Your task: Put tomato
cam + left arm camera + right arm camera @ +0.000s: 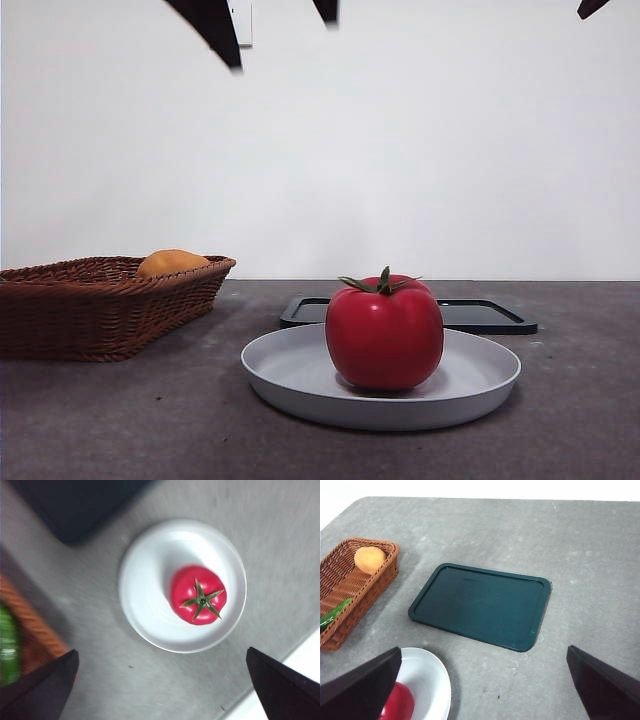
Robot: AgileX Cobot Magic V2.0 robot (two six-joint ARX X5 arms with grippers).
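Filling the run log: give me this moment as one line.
red tomato: upright on white round plate | left gripper: open, above plate, empty | right gripper: open, empty | dark green tray: bare

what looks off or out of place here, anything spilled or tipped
Nothing stands out. The tomato sits upright, stem up, on the white plate, a bit off its centre. The dark tray lies flat behind, and the basket stands level. No spills or damage show.

Glossy red tomato (385, 335) with green calyx, pale grey-white plate (300, 385), dark teal tray (480, 605), brown woven basket (90, 305), orange-yellow fruit (172, 263), mottled grey tabletop (120, 420), black gripper (160, 690) jaws
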